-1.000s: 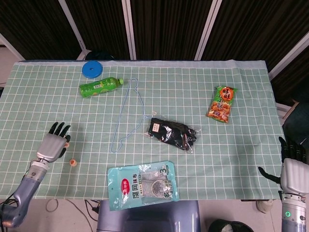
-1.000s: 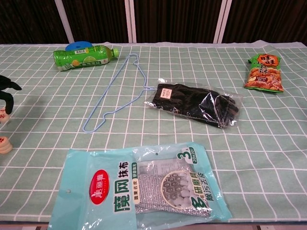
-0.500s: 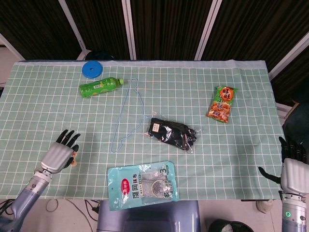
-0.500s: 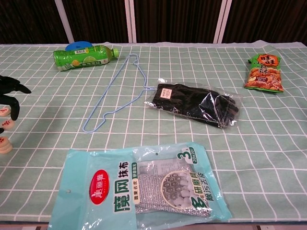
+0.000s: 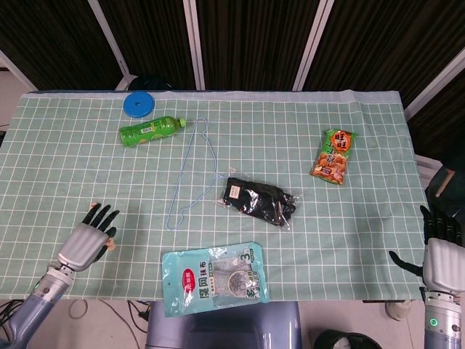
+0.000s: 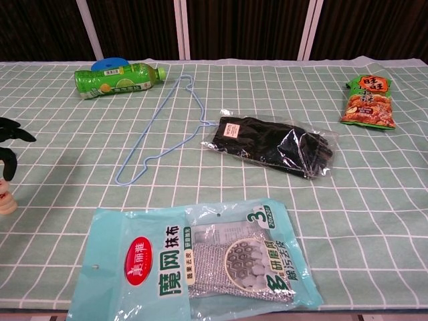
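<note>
My left hand hovers low over the table's front left, fingers spread, with a small round wooden piece held. Another small round wooden piece peeks out beside it. In the chest view only the dark fingertips show at the left edge, just above a wooden piece. A tiny tan piece lies just beyond the fingertips. My right hand hangs off the table's front right corner, fingers upright and apart, holding nothing.
A green bottle and a blue disc lie far left. A blue wire hanger and bagged black gloves are mid-table, a snack packet is at right, and a teal cloth pouch is front centre.
My left hand has drawn back toward the table's near edge and now covers the spot by the round wooden piece. The right hand has not moved.
</note>
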You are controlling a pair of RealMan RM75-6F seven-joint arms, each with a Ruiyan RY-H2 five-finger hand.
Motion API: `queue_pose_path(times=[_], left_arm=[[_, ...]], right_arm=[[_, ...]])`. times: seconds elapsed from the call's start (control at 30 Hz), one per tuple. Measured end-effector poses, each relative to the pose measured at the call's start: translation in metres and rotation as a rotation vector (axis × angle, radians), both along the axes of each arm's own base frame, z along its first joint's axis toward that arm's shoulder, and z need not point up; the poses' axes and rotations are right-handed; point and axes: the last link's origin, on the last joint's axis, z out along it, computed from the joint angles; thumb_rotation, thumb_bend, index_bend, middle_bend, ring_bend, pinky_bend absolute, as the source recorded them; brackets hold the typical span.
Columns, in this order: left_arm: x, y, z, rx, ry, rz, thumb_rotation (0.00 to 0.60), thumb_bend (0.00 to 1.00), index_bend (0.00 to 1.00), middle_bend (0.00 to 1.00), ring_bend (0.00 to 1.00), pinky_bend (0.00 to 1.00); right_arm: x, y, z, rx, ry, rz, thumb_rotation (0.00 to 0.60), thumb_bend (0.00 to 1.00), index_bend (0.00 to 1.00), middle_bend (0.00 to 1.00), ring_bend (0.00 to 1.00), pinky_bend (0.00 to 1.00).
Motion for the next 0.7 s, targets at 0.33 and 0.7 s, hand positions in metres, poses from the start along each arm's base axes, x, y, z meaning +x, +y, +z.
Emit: queue_pose_path(times=[0.33, 0.7], left_arm=[[-0.0051, -0.0036, -0.0012, 0.002, 0.017, 0.006, 0.600, 0.33, 0.48, 0.11, 0.00, 0.08], [-0.0053, -0.0031, -0.0046, -0.003, 0.022, 0.002, 0.600, 0.33, 0.46, 0.11, 0.00, 0.08]], right_arm=[[-0.0002, -0.0001, 0.0004, -0.001, 0.000, -0.001, 0.600, 0.21, 0.07, 0.05, 0.03, 0.00], [-0.0001, 0.0000, 0.0002, -0.001, 0.001, -0.002, 0.600, 0.20, 0.07, 0.05, 0.03, 0.00]])
